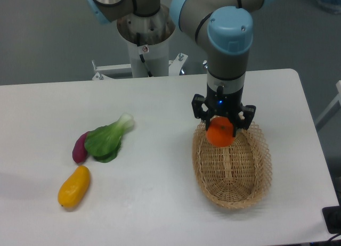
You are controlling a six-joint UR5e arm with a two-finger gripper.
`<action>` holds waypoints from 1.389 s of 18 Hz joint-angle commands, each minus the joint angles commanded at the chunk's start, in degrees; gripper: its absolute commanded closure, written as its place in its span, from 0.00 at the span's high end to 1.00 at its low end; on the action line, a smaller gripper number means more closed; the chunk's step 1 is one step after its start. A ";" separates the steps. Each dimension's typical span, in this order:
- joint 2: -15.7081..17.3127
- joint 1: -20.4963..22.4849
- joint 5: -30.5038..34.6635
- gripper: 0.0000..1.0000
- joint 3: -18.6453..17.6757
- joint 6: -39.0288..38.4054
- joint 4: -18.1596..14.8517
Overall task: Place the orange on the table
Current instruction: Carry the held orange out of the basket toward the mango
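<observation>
The orange [219,133] is a small round bright orange fruit held between the black fingers of my gripper [220,128], which is shut on it. It hangs well above the far end of the woven wicker basket [250,174], clear of the basket floor. The white table [160,150] spreads out to the left of the basket. The arm's grey and blue wrist rises straight up from the gripper.
On the left of the table lie a green leafy vegetable [106,139], a purple vegetable [80,148] beside it, and a yellow-orange mango-like fruit [74,186] nearer the front. The robot's base [145,38] stands behind the table's far edge.
</observation>
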 joint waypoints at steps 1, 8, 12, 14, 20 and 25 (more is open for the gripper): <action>-0.26 -1.23 0.00 0.67 -0.09 -2.20 1.84; -6.32 -9.66 0.09 0.66 -1.05 -12.94 9.59; -10.54 -12.22 0.26 0.66 -1.14 -15.14 11.00; -12.21 -13.71 1.14 0.66 -1.23 -15.14 11.00; -14.59 -15.47 1.49 0.67 -2.46 -15.14 11.87; -16.35 -16.44 1.49 0.67 -3.16 -19.09 13.80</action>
